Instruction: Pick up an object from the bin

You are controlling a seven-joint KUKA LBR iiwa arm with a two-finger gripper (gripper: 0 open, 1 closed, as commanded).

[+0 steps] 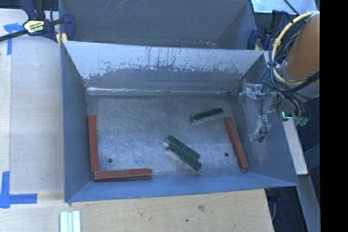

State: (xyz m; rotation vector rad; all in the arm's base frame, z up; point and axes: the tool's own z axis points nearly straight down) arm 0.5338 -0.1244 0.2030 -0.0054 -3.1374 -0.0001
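My gripper (262, 130) hangs at the bin's right side, over the sloping right wall, with nothing visibly in it. Nearest to it, just to its left, a long red-brown bar (236, 143) lies along the right edge of the bin floor. A small dark green block (207, 115) lies further left, toward the back of the floor. A longer dark green block (184, 152) lies at a slant near the middle front.
A second red-brown bar (93, 141) lies along the floor's left edge. A third red-brown bar (122, 174) lies along the front edge at the left. The arm with its cables and orange cover stands past the right rim.
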